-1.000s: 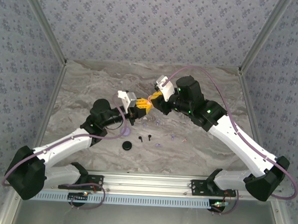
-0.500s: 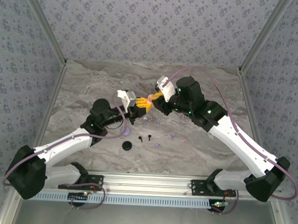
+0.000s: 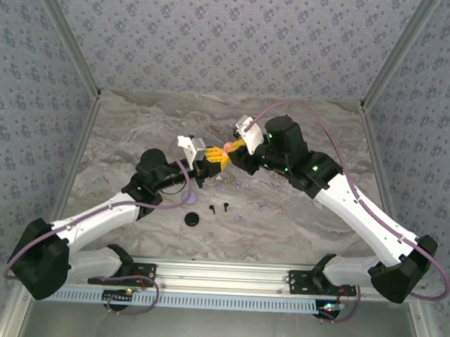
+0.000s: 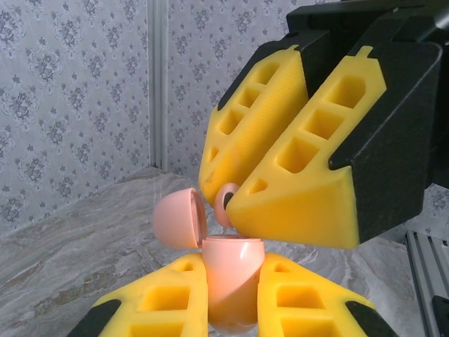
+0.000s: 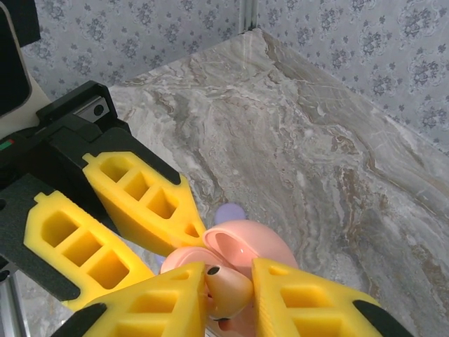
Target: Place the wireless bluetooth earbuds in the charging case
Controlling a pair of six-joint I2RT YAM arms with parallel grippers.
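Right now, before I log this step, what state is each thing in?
pink charging case: upright, lid open, gripped
pink earbud: pinched, just above the case's opening, not seated
left hand: shut on the pink charging case
right hand: shut on the pink earbud
black disc: lying flat, untouched

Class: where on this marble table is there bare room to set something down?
Free: the far strip of veined marble table along the back wall; the patch between right arm and aluminium rail. Crowded: centre, where left pincer and right pincer meet, tiny plastic earbuds scattered nearer.
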